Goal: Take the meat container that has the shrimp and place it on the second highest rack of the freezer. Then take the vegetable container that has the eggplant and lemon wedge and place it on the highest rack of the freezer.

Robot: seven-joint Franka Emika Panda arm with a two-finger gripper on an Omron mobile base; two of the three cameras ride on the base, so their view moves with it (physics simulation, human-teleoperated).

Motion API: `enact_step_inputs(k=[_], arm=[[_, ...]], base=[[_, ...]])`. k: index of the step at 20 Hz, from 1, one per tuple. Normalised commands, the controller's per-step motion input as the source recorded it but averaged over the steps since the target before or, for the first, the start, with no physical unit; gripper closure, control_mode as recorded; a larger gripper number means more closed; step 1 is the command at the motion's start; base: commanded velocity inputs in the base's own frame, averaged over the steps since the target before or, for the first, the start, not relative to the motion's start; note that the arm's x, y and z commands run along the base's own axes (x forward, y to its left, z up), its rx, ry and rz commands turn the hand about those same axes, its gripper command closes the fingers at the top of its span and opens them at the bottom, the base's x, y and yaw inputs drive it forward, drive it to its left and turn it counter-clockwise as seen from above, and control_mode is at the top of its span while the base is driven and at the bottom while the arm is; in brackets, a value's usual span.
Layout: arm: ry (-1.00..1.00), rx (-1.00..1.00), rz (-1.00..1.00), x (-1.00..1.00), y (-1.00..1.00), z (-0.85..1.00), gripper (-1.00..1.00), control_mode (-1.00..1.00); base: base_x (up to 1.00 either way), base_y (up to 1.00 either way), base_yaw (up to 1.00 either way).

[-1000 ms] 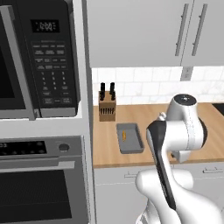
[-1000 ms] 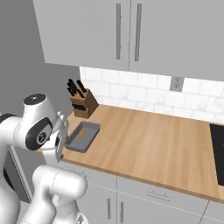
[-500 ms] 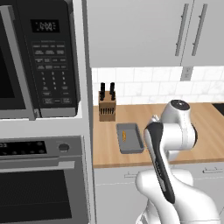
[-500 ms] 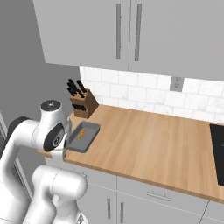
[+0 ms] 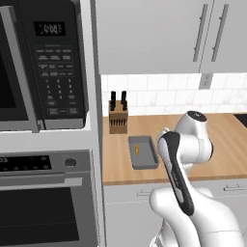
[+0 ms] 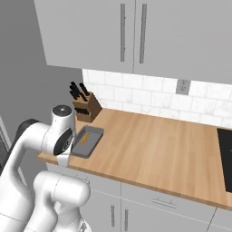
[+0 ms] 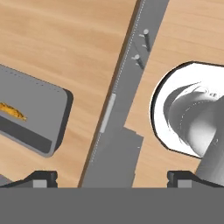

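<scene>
I see a wood-grain counter; the shallow grey meat container lies left of my wide-open, empty jaws.

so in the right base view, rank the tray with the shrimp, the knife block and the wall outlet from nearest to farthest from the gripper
The gripper hangs open by the counter's front edge, beside the tray.
1. Tray with the shrimp: right next to the hand, near the counter's left front.
2. Knife block: behind the tray, against the backsplash.
3. Wall outlet: far along the wall to the right.
</scene>
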Motion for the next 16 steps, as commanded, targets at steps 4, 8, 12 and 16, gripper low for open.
enact_step_inputs(k=[4,8,12,16], arm=[[0.11,0.00,0.00,0.56,0.25,-0.29,-1.00,-1.00],[0.03,0.00,0.00,0.62,0.00,-0.22,-1.00,-1.00],[0.00,0.04,0.00,0.47,0.00,-0.22,-1.00,-1.00],[0.00,0.02,0.00,0.45,0.00,-0.47,-1.00,-1.00]], base=[[0.00,0.00,0.00],[0.00,0.00,0.00],[0.00,0.00,0.00],[0.00,0.00,0.00]])
